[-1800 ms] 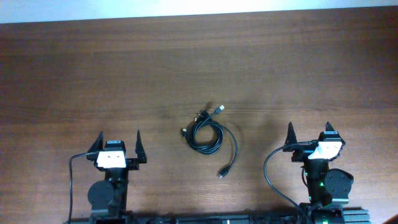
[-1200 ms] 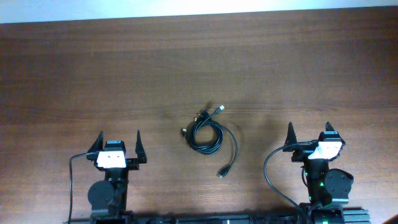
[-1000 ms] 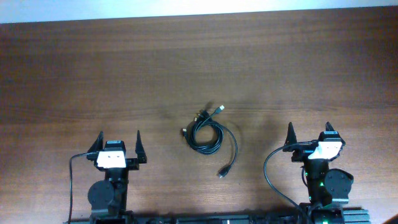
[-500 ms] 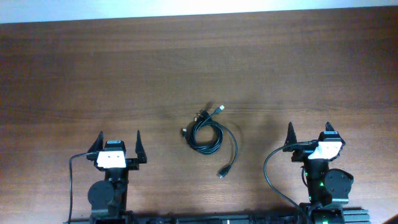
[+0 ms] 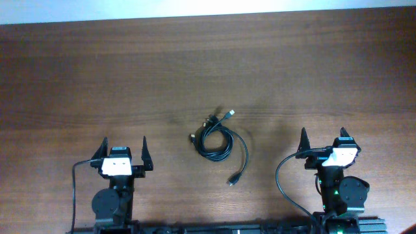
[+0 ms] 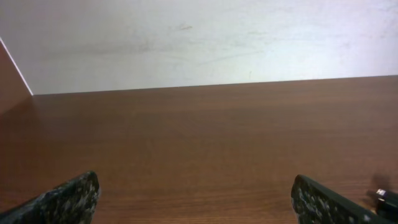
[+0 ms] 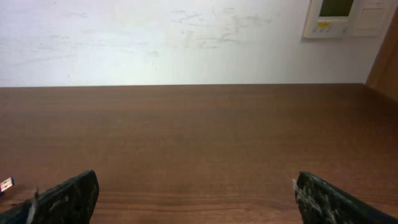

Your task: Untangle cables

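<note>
The cables lie as one small coiled bundle of thin black cords on the brown table, midway between the arms. Plug ends stick out at the bundle's top, and one cord trails down to a plug. My left gripper stands open near the front edge, well left of the bundle, nothing between its fingers. My right gripper stands open to the bundle's right, also holding nothing. One plug tip shows at the right edge of the left wrist view, another plug tip at the left edge of the right wrist view.
The wooden table stretches back to a white wall. A wall panel hangs at the top right in the right wrist view. Thick black wires loop beside the arm bases.
</note>
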`<state>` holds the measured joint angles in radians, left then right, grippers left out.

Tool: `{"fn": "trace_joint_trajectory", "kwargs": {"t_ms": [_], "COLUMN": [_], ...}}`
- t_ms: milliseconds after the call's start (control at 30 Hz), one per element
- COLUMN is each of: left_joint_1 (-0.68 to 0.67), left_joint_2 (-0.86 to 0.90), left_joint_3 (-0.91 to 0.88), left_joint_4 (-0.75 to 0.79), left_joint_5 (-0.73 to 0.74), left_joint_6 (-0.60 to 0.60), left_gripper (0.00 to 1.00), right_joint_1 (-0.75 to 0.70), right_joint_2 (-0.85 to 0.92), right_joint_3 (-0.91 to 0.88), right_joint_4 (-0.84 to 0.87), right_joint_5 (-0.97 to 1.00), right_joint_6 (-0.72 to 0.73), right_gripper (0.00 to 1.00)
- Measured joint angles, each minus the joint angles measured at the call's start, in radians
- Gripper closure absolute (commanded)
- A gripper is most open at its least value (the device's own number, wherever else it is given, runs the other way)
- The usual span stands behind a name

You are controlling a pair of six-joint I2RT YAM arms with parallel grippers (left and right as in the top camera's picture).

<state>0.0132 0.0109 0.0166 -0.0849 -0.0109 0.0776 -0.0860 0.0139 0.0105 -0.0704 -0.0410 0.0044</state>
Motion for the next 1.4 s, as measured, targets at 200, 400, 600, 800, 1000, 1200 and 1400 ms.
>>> {"fn": "trace_joint_trajectory", "kwargs": {"t_ms": [200,400,600,800,1000,1200,1400], "left_joint_1": [0.0,0.0,0.0,0.0,0.0,0.0,0.0], "left_joint_2": [0.0,0.0,0.0,0.0,0.0,0.0,0.0], "left_joint_3": [0.0,0.0,0.0,0.0,0.006,0.061,0.1], "left_joint_4": [0.0,0.0,0.003,0.023,0.023,0.024,0.026], "left_joint_5": [0.0,0.0,0.0,0.058,0.126,0.173,0.214], "left_joint_6": [0.01,0.01,0.013,0.013,-0.007,-0.029,-0.064], "left_gripper": [0.01,0.01,0.01,0.01,0.01,0.01,0.01], "right_joint_1": [0.0,0.0,0.0,0.0,0.0,0.0,0.0], "right_joint_2": [0.0,0.0,0.0,0.0,0.0,0.0,0.0], "right_joint_3": [0.0,0.0,0.0,0.0,0.0,0.0,0.0], "right_joint_4": [0.0,0.0,0.0,0.0,0.0,0.0,0.0], "right_joint_5": [0.0,0.0,0.0,0.0,0.0,0.0,0.0], "right_joint_6": [0.0,0.0,0.0,0.0,0.0,0.0,0.0], "right_gripper": [0.01,0.01,0.01,0.01,0.01,0.01,0.01]}}
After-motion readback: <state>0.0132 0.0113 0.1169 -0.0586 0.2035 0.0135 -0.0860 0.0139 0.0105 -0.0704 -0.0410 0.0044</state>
